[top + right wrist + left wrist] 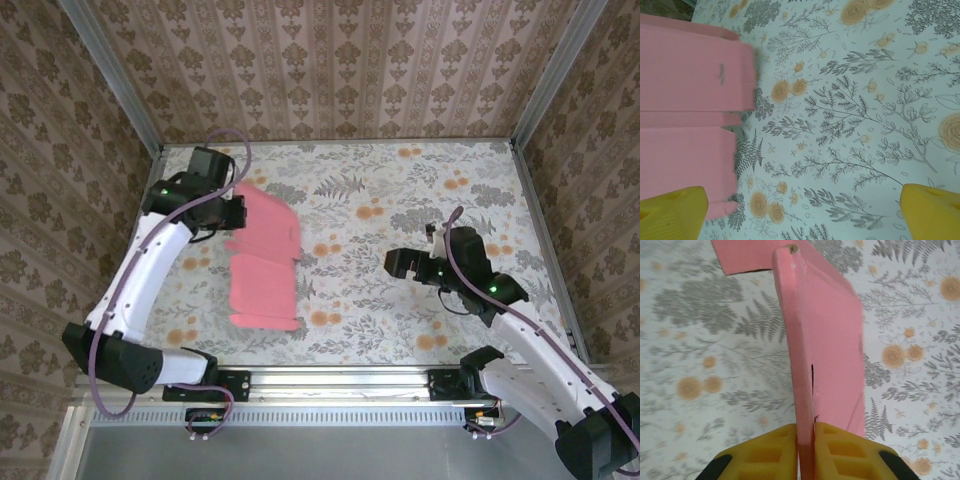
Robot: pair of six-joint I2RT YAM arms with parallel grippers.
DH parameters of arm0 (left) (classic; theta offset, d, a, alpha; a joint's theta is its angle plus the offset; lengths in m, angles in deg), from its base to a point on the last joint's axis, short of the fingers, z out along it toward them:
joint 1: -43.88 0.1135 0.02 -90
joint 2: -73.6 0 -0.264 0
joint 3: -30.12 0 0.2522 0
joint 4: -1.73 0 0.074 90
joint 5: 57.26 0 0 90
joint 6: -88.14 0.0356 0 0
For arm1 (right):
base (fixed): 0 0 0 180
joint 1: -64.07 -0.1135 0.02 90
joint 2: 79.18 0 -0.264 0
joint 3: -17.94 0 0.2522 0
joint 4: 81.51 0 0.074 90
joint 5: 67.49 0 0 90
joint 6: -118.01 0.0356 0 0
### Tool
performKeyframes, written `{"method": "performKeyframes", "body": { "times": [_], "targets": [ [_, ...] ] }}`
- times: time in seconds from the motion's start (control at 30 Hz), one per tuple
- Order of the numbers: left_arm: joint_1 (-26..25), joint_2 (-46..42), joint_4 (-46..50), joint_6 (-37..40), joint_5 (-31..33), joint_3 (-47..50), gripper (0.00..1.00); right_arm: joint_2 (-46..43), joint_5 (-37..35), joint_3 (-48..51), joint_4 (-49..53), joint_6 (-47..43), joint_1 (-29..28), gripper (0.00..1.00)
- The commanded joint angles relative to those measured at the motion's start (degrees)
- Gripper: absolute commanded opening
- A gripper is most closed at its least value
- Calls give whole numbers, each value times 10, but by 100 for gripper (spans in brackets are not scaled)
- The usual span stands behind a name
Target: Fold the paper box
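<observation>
Pink cardboard takes up the left half of the table point(420, 190). That's the paper box point(265, 270), lying mostly flat with the pink face up and its far end tipped up off the floral surface. The left gripper point(236, 212) has hold of that raised far end. From the left wrist view, its 2 yellow fingers point(765, 455) are pressed together on the thin cardboard, which stands on edge between them and runs away from the camera with a slight curve. There's a small slit in the cardboard edge just above the fingers.

The right gripper point(398, 264) is over the middle of the table, well apart from the box and pointing toward it. In the right wrist view its 2 yellow fingertips point(675, 210) sit wide apart with just flowery tabletop between them. The box's pink panels, with creases between them, are at the left of that view. The left fingertip overlaps a corner of the box there, but I can't tell if it's touching.
</observation>
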Motion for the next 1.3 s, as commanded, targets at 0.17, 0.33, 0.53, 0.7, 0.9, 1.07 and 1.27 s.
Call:
{"method": "performKeyframes", "body": {
  "times": [0.17, 0.33, 0.53, 0.7, 0.9, 1.07, 1.27],
  "targets": [
    [-101, 80, 113, -19, 136, -86, 14, -64, -19, -14, 88, -21, 2, 100],
    [-186, 205, 117, -51, 165, -167, 15, -78, -21, -16, 109, -20, 4, 100],
    [-254, 348, 113, -85, 134, -301, 21, -105, -53, -17, 136, -12, 8, 100],
    [-273, 441, 80, -107, 57, -385, 29, -131, -60, -8, 138, 8, 9, 100],
    [-268, 472, -7, -103, -30, -403, 40, -137, -34, 11, 116, 22, 10, 100],
    [-252, 389, -160, -84, -107, -278, 48, -126, 4, 20, 78, 37, 10, 100],
    [-184, 224, -387, -102, -227, -1, 49, -81, -20, 27, 28, 52, -24, 100]
  ]
}}
